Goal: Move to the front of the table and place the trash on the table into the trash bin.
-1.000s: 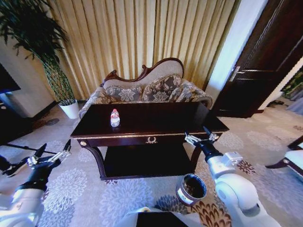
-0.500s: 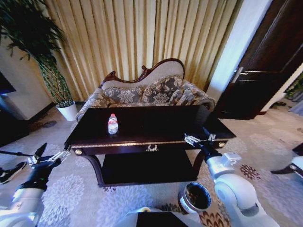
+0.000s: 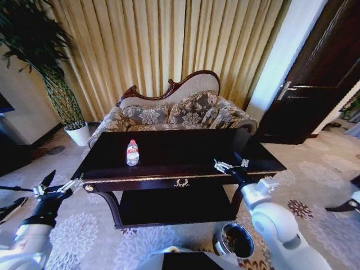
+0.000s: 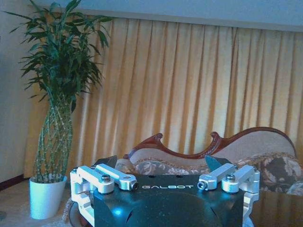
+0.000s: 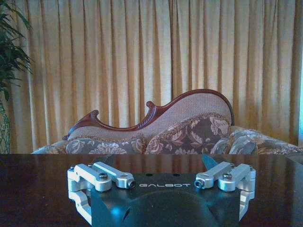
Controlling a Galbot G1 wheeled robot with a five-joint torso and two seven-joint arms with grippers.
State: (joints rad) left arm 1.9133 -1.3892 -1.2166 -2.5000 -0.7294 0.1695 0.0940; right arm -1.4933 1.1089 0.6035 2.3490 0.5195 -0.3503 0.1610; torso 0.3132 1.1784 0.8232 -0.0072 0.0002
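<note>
You are facing the table (image 3: pixel 185 152) from its front, and the bottle (image 3: pixel 132 153) stands upright on its top toward your left, with the trash bin (image 3: pixel 236 241) on the carpet below the table's right front corner. Your left gripper (image 3: pixel 58 184) hangs spread open off the table's left front corner, higher than the tabletop. Your right gripper (image 3: pixel 229 165) is spread open too, at the front edge on the right, well apart from the bottle.

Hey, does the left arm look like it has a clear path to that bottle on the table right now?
Probably yes. The bottle stands alone on the table near its left end, with nothing around it. The left gripper, open, sits beside that corner, above the tabletop, so it would not need to rise first.
</note>
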